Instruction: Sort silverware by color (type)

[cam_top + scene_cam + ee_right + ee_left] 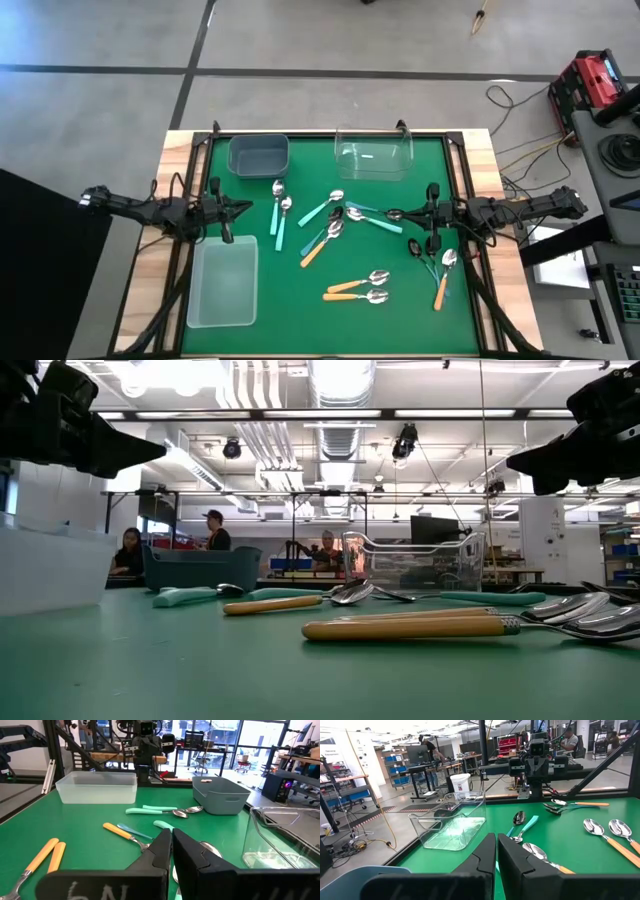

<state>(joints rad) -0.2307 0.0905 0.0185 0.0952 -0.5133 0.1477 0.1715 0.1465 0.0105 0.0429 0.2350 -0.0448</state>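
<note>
Several spoons lie flat on the green mat. Two teal-handled ones (279, 215) lie near my left gripper, and another teal one (322, 207) lies at mid-table. An orange-handled spoon (318, 248) lies beside it, an orange pair (357, 290) sits toward the near edge, and one more orange spoon (442, 280) lies at the right. Dark-bowled spoons with light-blue handles (378, 216) lie below my right gripper. My left gripper (246, 209) (496, 855) hangs shut above the mat's left side. My right gripper (412, 213) (171, 851) hangs shut above the right side. Neither touches anything.
A grey bin (260, 153) and a clear bin (373, 155) stand at the far edge. A frosted bin (222, 283) stands at the near left. Bare mat lies between the frosted bin and the orange pair. People (213, 530) are in the room beyond the table.
</note>
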